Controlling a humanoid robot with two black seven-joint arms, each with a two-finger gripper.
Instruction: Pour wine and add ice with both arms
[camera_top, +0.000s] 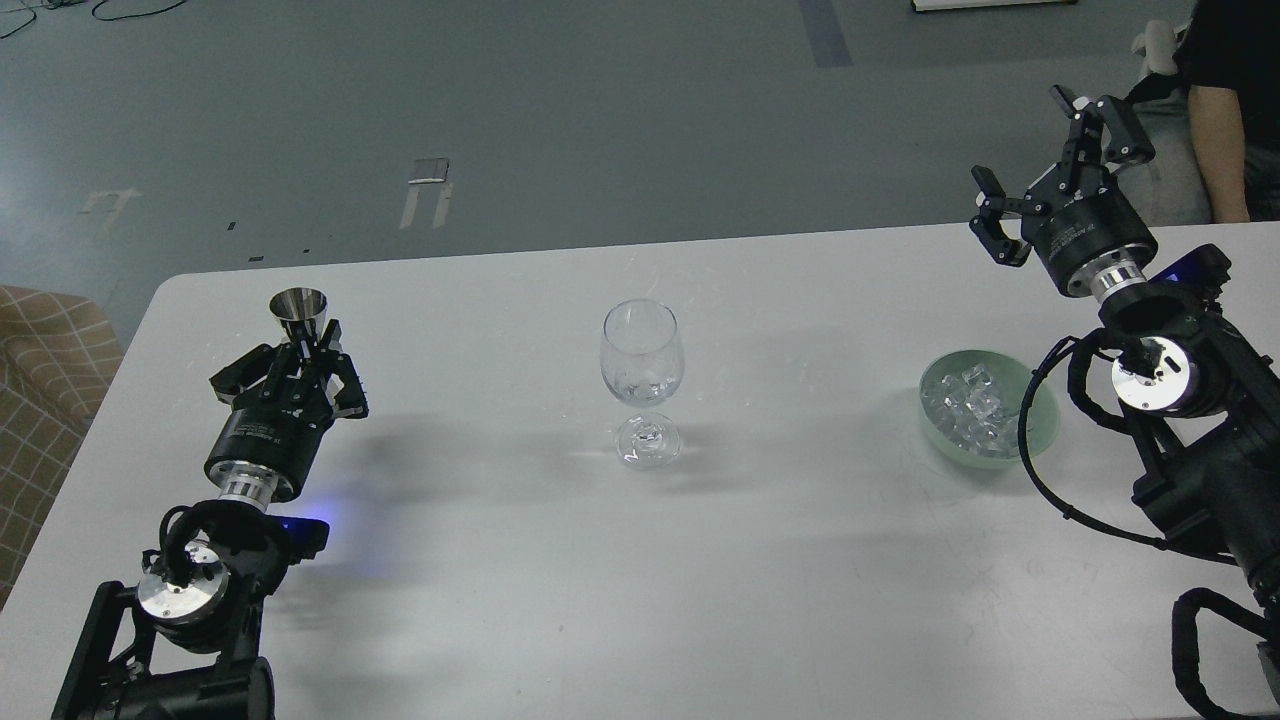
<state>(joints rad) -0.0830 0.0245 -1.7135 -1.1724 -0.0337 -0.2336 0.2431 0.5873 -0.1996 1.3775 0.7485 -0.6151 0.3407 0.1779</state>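
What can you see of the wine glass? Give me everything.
The wine glass is clear, with a rounded bowl, a short stem and a round foot. It looks like plain transparent glass and seems empty of wine. It stands upright on the white table, about midway between the metal cup on the left and the pale green bowl of ice on the right. Nothing touches it except the table; both grippers are well away.

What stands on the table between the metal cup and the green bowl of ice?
In the head view, only the empty wine glass stands between the metal cup and the green bowl; the table is otherwise bare there.
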